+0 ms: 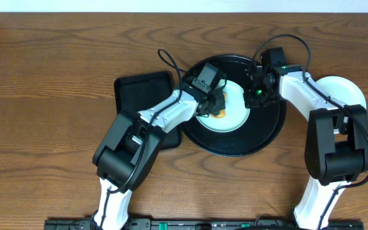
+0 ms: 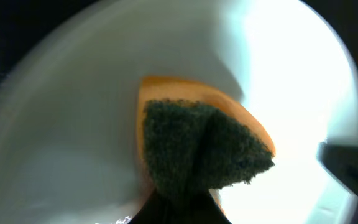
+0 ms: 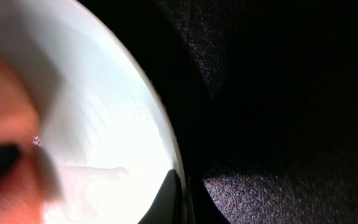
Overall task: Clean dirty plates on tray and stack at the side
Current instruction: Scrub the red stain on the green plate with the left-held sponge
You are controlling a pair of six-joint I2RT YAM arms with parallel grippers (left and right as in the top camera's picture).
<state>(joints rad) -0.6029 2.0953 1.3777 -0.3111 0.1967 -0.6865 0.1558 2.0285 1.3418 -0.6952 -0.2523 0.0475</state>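
One pale mint-white plate (image 1: 233, 116) lies on the big round black tray (image 1: 268, 131). My left gripper (image 1: 214, 102) is shut on an orange sponge with a dark green scouring face (image 2: 197, 146), pressed onto the plate's inner surface (image 2: 73, 124). My right gripper (image 1: 256, 97) is shut on the plate's right rim; the rim sits pinched between its dark fingertips (image 3: 171, 196). In the right wrist view the plate (image 3: 104, 118) fills the left side and the tray's black floor (image 3: 278, 93) the right. A faint smear shows on the visible plate surface.
A white plate (image 1: 345, 89) sits on the wooden table to the right of the tray, partly behind my right arm. A smaller rectangular black tray (image 1: 139, 96) lies left of the round tray, under my left arm.
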